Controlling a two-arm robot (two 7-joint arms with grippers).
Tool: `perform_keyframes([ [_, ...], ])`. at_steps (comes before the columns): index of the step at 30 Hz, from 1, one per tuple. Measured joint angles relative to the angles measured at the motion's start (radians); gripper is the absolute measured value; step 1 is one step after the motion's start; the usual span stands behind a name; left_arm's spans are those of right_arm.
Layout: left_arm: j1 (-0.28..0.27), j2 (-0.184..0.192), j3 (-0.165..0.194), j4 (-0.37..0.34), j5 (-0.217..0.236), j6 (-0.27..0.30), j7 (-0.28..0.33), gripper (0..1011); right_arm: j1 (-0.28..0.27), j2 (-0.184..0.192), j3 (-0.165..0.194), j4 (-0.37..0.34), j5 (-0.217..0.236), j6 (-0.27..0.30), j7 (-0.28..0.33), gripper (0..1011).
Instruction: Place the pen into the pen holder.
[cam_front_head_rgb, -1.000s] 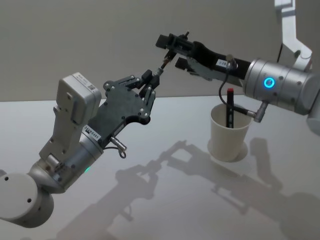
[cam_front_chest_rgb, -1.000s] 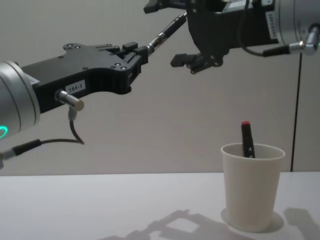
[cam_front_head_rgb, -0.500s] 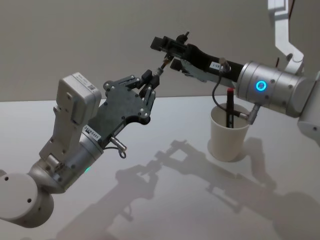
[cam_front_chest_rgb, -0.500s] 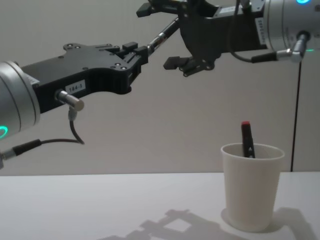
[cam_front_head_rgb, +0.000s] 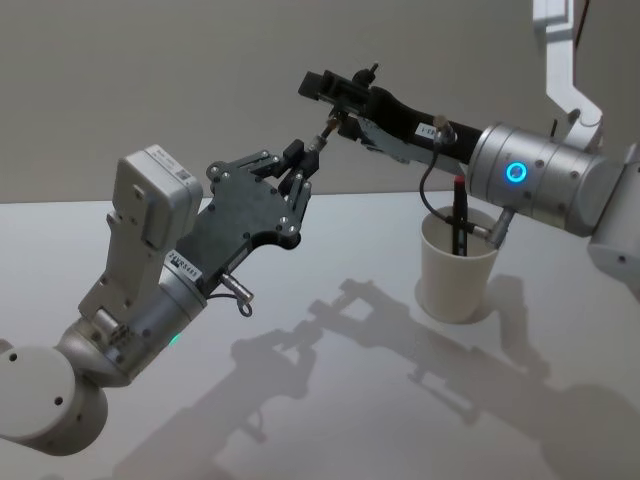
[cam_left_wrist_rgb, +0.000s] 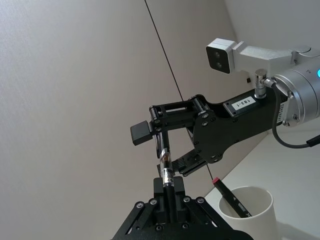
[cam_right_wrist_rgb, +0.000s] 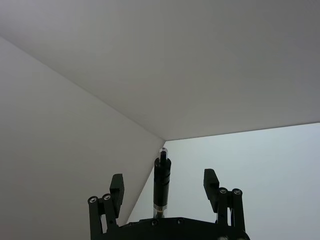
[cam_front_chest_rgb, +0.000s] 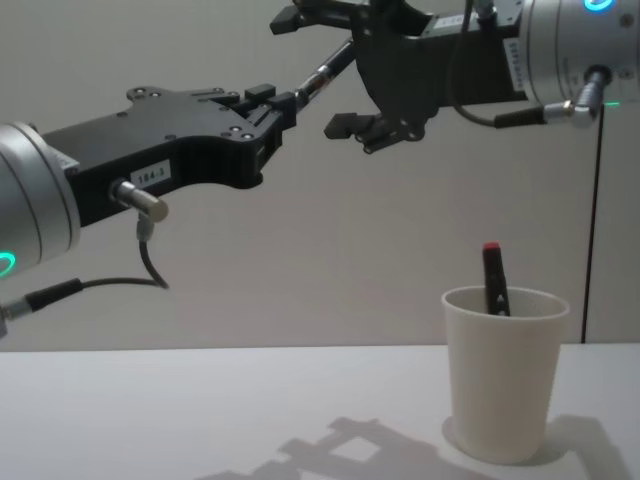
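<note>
Head view, nearest first. Down and well left of the pen holder (cam_front_head_rgb: 458, 282): left arm (cam_front_head_rgb: 150, 260), grey joints close to the camera, raised over the tabletop (cam_front_head_rgb: 340, 400). Reaches up and toward the pen holder's side with a flat black palm. Ends in the left hand (cam_front_head_rgb: 300, 165), up and left of the pen holder, fingers pressed together on the lower end of the pen (cam_front_head_rgb: 320, 137). Holds that pen in the air, tilted, upper end pointing up and toward the pen holder's side, higher than the rim and well apart from the cup.

Next out: right hand (cam_front_chest_rgb: 314, 70), above and left of the pen holder, at the end of the right forearm (cam_front_head_rgb: 540, 180). Spread wide, one finger above the pen's upper end and one below it. Left wrist view: pen's top between those two fingers. Right wrist view: gaps on either side of the pen, neither pad touching.

Pen holder itself: white paper cup, upright on the tabletop, below the right forearm. Carries a red-capped marker (cam_front_chest_rgb: 493, 280), leaning against the inner wall, cap above the rim.

Farthest, behind the pen holder: plain wall (cam_front_head_rgb: 150, 80).
</note>
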Motion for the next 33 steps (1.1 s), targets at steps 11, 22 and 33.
perform_keyframes([
  [11, 0.0, 0.0, 0.0, 0.0, 0.0, 0.0, 0.0, 115, 0.002, 0.009, -0.006, -0.001, 0.015, -0.005, -0.004, 985],
  [22, 0.0, 0.0, 0.0, 0.0, 0.0, 0.0, 0.0, 115, 0.003, 0.012, -0.008, -0.002, 0.02, -0.007, -0.005, 692],
  [33, 0.0, 0.0, 0.0, 0.0, 0.0, 0.0, 0.0, 115, 0.003, 0.013, -0.009, -0.002, 0.022, -0.008, -0.006, 365],
])
